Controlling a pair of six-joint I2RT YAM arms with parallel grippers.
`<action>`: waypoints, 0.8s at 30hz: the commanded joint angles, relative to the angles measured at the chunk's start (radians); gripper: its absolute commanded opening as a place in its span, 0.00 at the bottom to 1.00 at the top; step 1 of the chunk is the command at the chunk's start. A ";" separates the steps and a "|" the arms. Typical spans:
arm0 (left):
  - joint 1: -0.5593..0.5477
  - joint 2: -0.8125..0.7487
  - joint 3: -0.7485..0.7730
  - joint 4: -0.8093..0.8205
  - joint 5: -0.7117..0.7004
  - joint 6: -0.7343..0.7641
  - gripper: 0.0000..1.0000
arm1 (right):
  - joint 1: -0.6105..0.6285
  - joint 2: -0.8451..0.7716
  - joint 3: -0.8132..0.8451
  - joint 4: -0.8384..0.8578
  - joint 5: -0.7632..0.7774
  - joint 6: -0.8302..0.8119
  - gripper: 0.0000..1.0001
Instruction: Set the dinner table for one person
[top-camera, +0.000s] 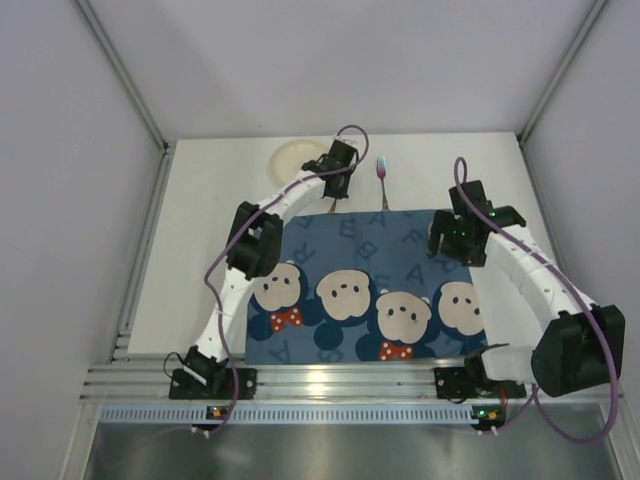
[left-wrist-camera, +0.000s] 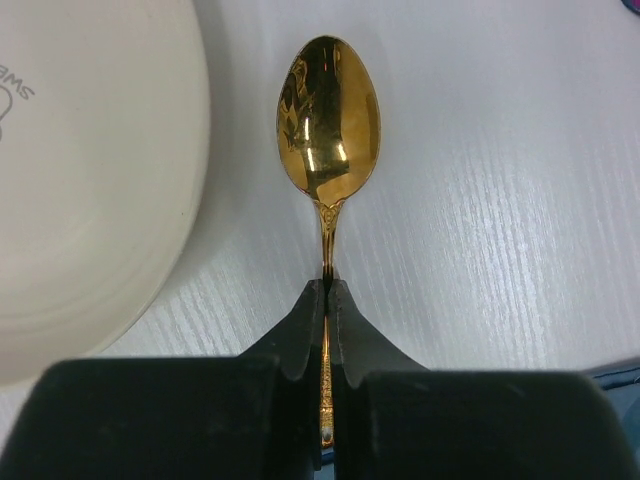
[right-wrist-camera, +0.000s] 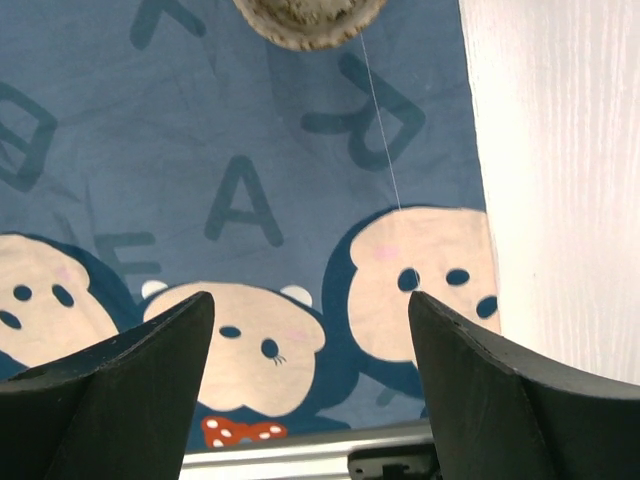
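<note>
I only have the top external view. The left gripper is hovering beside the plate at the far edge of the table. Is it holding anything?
Observer: Yes, the left gripper is shut on the handle of a gold spoon.
Operator: Does the spoon touch the plate?
Observer: No, a strip of bare table shows between the spoon and the plate.
Operator: And the right gripper?
Observer: The right gripper is open above the placemat, holding nothing.
</note>
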 joint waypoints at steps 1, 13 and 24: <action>-0.001 0.013 0.026 -0.013 0.038 -0.011 0.00 | 0.008 -0.077 -0.021 -0.037 0.029 0.009 0.79; -0.042 -0.240 0.069 0.133 -0.009 -0.117 0.00 | 0.008 -0.190 -0.099 -0.028 0.018 0.058 0.79; -0.065 -0.465 -0.036 0.064 -0.068 -0.189 0.00 | 0.008 -0.198 -0.089 -0.008 0.005 0.041 0.80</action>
